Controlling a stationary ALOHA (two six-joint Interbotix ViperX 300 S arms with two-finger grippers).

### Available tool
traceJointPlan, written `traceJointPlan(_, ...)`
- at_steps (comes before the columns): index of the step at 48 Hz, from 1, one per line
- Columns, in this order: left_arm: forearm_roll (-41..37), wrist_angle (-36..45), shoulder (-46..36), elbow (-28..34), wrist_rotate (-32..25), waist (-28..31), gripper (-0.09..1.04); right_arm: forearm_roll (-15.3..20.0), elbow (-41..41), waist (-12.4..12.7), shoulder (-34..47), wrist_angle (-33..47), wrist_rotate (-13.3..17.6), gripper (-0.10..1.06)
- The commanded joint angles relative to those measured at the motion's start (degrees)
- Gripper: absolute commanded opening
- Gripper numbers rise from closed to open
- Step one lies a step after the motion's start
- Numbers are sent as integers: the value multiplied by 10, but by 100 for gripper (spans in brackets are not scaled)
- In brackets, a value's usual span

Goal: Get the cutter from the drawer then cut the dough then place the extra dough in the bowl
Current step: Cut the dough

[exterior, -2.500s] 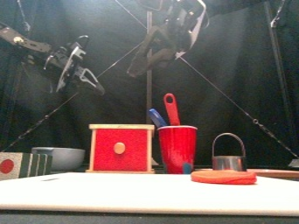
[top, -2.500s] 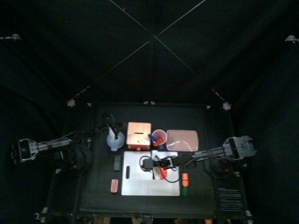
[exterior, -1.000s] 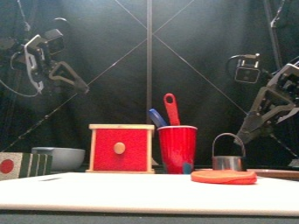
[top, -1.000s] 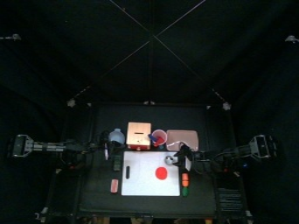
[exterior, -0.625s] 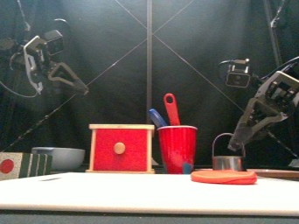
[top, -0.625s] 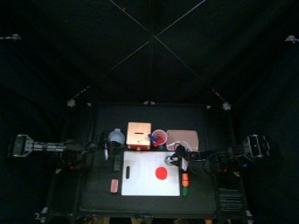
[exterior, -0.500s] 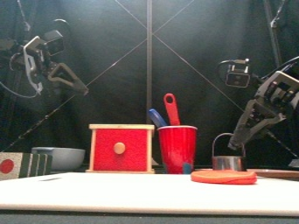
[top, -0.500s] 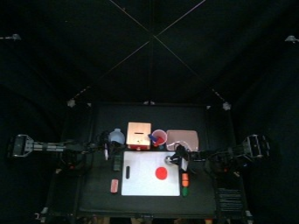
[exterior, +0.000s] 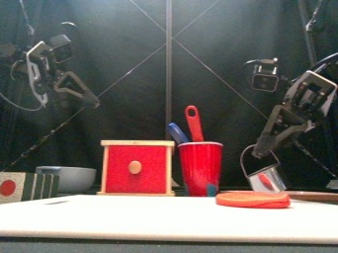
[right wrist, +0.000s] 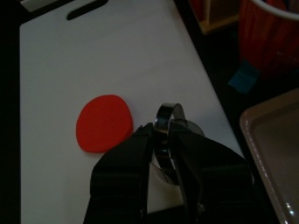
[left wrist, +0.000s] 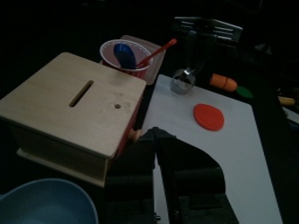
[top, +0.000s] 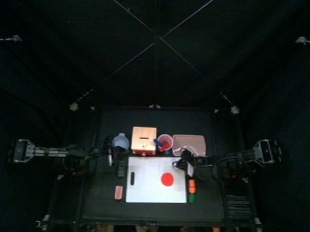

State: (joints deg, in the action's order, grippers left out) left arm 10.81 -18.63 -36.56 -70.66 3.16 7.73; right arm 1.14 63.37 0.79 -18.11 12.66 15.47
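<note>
The right gripper (right wrist: pixel 166 133) pinches the cutter (exterior: pixel 267 180) by its thin wire handle; it hangs tilted below, clear of the surface. Probably light, rigid, apt to swing. Soft dough (right wrist: pixel 103 122) lies just beside, on the board (right wrist: pixel 117 52).

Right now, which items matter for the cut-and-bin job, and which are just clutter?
Job: cutter in right gripper, dough, white board, wooden box, bowl.
Clutter: red cup, knives, pink tray, toy foods.
</note>
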Motion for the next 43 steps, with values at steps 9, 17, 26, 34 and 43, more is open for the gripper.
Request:
traceJointPlan(9, 0, -5, 0, 4, 0, -2, 38, -11, -71, -59, -3, -6, 1, 61)
traceJointPlan(17, 0, -5, 0, 1, 0, -2, 38, -3, -84, -86, 16, -6, 6, 61)
traceJointPlan(26, 0, -5, 0, 0, 0, -2, 38, 8, -99, -107, 47, -6, 6, 61)
traceJointPlan(34, 0, -5, 0, -1, 0, -2, 38, 11, -113, -118, 72, -6, 6, 61)
traceJointPlan(43, 0, -5, -1, -2, -1, -2, 38, 11, -117, -120, 84, -6, 6, 61)
